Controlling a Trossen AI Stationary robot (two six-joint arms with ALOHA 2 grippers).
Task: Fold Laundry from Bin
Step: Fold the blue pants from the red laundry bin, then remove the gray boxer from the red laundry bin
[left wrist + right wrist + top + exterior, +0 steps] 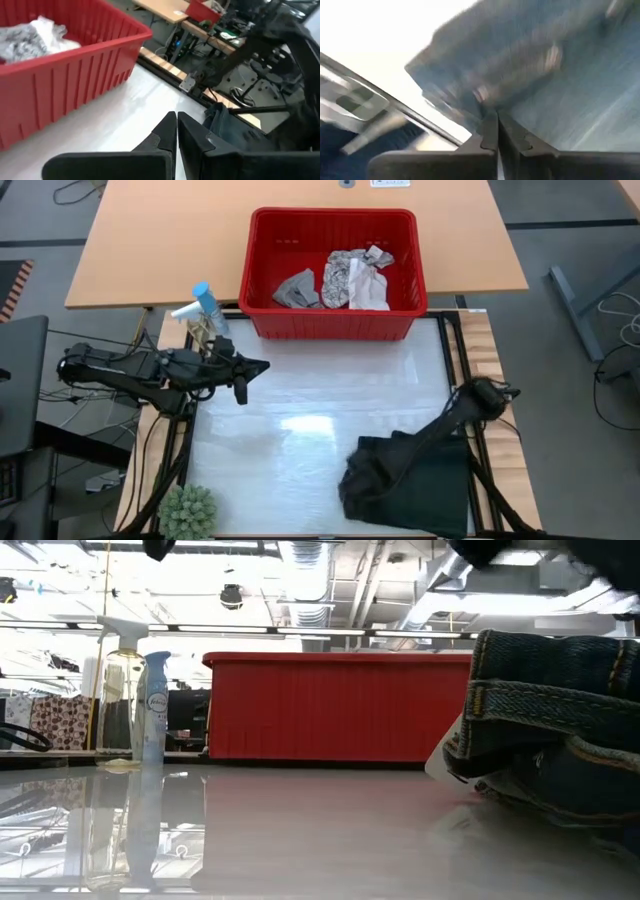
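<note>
While the dark denim garment [410, 480] lies bunched at about five o'clock on the white table top [300, 410], the right gripper [496, 116] is moving fast above it, its fingers pressed together; whether any fold is pinched between them cannot be told. In the low view the garment [560, 740] fills the right side as a heap of stitched denim seams resting on the table.

At nine o'clock the left gripper [262, 367] hangs above the table's left edge, pointing toward three o'clock, its fingers [167, 131] clenched together on nothing.

At twelve o'clock stands the red bin [405, 240], touching the far edge of the white surface. Inside it lie a grey cloth [297, 288], a white-grey patterned cloth [345, 275] just beside it, and a plain whitish cloth [372, 285] touching the patterned one on the three o'clock side.

A spray bottle [205, 305] with a blue body stands near the bin's left corner, at about ten o'clock. A small green plant [188, 512] sits at seven o'clock.
</note>
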